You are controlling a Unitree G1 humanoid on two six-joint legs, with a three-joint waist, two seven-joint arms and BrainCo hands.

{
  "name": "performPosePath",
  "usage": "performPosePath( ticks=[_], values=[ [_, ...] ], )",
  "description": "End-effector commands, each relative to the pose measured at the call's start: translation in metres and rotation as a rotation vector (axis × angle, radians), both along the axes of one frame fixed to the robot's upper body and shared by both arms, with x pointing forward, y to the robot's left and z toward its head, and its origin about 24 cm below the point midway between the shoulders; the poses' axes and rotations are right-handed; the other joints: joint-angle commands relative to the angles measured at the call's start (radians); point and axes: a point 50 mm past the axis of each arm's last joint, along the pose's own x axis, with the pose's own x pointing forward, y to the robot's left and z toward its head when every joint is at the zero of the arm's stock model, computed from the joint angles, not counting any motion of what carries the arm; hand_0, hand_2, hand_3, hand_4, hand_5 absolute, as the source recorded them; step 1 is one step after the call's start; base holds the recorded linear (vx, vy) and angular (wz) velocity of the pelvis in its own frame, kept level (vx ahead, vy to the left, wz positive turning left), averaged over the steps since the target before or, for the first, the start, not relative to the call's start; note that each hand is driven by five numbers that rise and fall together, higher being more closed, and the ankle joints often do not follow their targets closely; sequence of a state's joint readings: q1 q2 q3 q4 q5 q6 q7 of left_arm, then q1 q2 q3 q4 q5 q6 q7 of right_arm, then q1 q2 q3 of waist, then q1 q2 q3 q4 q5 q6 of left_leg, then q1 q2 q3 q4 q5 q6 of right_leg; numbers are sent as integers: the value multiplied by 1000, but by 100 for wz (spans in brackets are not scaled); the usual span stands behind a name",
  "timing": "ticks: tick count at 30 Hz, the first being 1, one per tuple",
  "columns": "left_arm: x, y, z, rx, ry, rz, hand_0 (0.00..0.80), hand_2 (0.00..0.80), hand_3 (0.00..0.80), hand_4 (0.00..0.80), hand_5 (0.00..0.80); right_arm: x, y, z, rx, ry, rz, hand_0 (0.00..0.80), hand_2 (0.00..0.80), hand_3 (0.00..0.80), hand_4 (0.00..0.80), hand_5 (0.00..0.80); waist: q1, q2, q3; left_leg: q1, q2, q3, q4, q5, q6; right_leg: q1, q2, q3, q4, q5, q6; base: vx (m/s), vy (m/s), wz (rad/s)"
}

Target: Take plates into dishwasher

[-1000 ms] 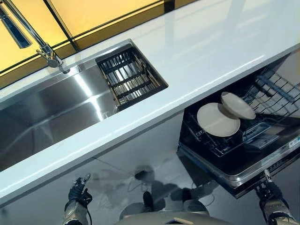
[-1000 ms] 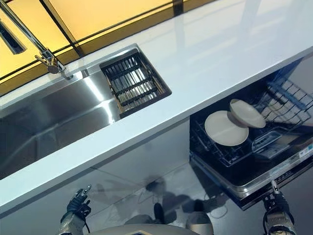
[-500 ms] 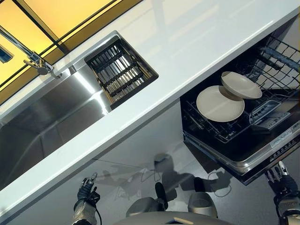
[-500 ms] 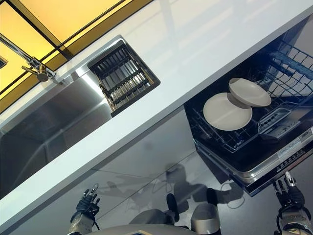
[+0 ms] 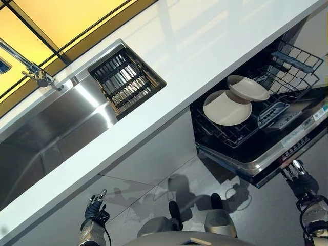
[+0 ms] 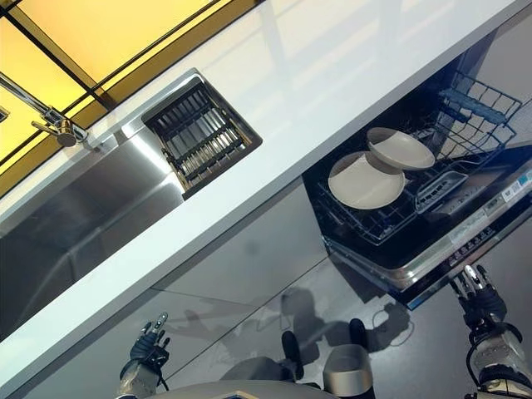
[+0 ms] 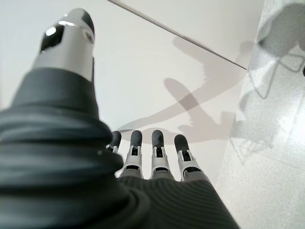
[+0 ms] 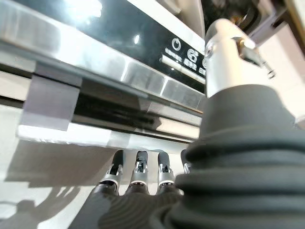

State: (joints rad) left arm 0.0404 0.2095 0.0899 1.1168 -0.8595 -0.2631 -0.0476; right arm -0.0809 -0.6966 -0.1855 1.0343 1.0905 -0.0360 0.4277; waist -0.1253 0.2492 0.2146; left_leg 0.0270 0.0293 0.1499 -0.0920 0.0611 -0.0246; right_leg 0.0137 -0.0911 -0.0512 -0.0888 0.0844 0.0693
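Note:
Two beige plates lie in the lower rack of the open dishwasher (image 5: 266,161): a flat plate (image 5: 225,108) and a deeper plate (image 5: 249,88) resting partly over its far edge. My right hand (image 5: 299,179) hangs just below the front edge of the dishwasher's lowered door, fingers straight and holding nothing; the door's control strip (image 8: 186,59) shows close above it in the right wrist view. My left hand (image 5: 94,209) is low at the left, in front of the white cabinet face, open and empty.
A white counter (image 5: 205,46) runs across above the dishwasher. A steel sink (image 5: 46,128) with a tap (image 5: 33,72) and a dark drain rack (image 5: 124,81) is set in it at the left. A wire basket (image 5: 297,59) stands at the dishwasher's far right.
The whole picture has shifted, so the camera has moved. My right hand has come up closer under the door's front edge. The plates stay in the rack.

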Motion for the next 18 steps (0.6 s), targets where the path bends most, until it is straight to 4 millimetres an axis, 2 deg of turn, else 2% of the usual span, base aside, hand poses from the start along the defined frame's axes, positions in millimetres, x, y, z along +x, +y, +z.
performPosePath(
  ticks=[1, 10, 18],
  values=[
    [38, 23, 21, 116, -84, -71, 0, 0, 0, 0, 0, 145, 71, 117, -27, -583, 368, 0, 0, 0, 0, 0, 94, -108, -84, 50, -42, -30, 5, -77, -13, -11, -49, -21, 36, -45, 21, 32, -34, -1],
    [39, 30, 24, 148, -52, -77, 0, 0, 0, 0, 0, 163, 75, 140, 28, -640, 346, 0, 0, 0, 0, 0, 135, -135, -110, 61, -33, -49, 5, -78, -13, 19, -46, -42, 24, -41, 19, 40, -38, 6],
    [41, 38, 27, 172, -33, -97, 0, 0, 0, 0, 0, 179, 81, 167, 30, -700, 334, 0, 0, 0, 0, 0, 172, -162, -131, 65, -23, -67, 5, -79, -16, 41, -41, -65, 13, -40, 18, 25, -28, 22]
  ],
)
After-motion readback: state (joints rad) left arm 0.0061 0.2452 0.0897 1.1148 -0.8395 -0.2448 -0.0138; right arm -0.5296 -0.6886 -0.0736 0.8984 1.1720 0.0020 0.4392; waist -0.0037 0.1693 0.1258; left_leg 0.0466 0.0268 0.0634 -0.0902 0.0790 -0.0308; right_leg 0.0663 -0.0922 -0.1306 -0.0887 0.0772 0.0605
